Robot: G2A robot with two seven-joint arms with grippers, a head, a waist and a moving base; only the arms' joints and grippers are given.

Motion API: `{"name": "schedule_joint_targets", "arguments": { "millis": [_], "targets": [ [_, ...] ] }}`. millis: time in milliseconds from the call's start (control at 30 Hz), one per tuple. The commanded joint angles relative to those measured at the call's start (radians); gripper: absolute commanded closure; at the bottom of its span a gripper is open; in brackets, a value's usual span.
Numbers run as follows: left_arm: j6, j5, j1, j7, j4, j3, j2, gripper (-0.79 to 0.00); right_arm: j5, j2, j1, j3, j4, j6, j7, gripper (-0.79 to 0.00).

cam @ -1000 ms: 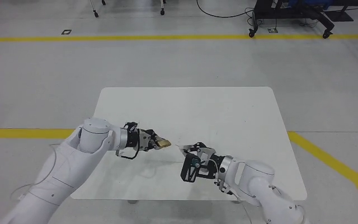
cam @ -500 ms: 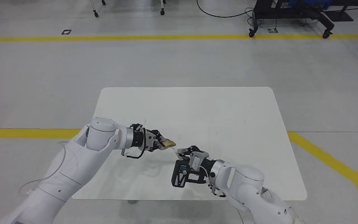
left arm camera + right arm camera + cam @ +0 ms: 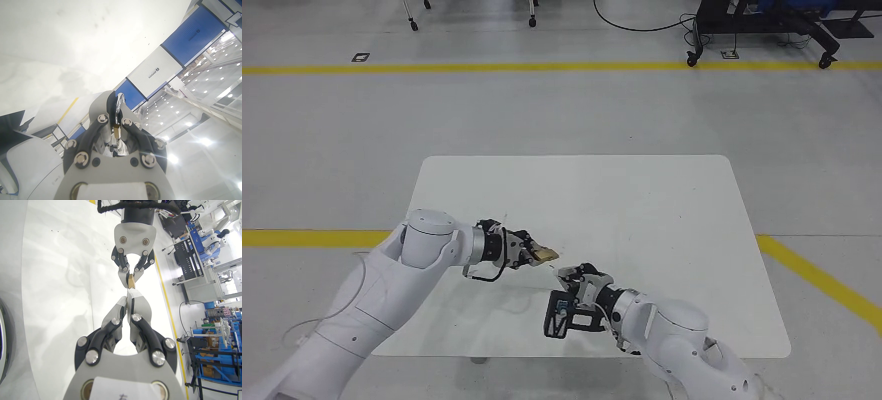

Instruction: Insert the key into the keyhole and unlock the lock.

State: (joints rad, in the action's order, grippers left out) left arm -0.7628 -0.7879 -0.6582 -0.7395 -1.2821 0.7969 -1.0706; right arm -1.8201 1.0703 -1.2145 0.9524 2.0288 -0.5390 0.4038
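My left gripper (image 3: 533, 254) holds a small brass lock (image 3: 546, 255) above the white table (image 3: 662, 200), just left of its middle. In the right wrist view the lock (image 3: 131, 281) sticks out from the left gripper's (image 3: 130, 278) shut fingers. My right gripper (image 3: 128, 295) faces it from the opposite side, fingers pressed together, tips just short of the lock's end. The key is hidden between those fingers. In the left wrist view a brass piece (image 3: 116, 132) and a silver metal part (image 3: 119, 103) sit between the left fingers.
The table's front edge (image 3: 542, 356) lies well in front of both grippers. Bare tabletop stretches to the back and right. A yellow floor line (image 3: 302, 238) runs past the table, and metal racks and blue carts (image 3: 208, 279) stand well off.
My right gripper has moved left and narrowed the gap to the lock, its tips now just short of the lock's end. The left gripper with the lock shifted slightly right.
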Motion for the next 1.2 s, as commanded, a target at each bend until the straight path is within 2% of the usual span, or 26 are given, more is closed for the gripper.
{"name": "schedule_joint_targets", "arguments": {
  "millis": [0, 700, 1167],
  "targets": [
    [-0.001, 0.002, 0.000, -0.001, 0.000, 0.001, -0.001, 0.000, -0.002, 0.003, 0.006, -0.006, -0.003, 0.001, 0.012, 0.000],
    [-0.006, 0.016, 0.001, -0.017, 0.013, 0.004, -0.013, 0.000, -0.071, 0.036, 0.029, -0.055, -0.012, 0.051, 0.126, 0.000],
    [-0.009, 0.027, -0.001, -0.036, 0.018, 0.008, -0.018, 0.000, -0.109, 0.052, 0.026, -0.068, -0.015, 0.050, 0.148, 0.000]
  ]
}}
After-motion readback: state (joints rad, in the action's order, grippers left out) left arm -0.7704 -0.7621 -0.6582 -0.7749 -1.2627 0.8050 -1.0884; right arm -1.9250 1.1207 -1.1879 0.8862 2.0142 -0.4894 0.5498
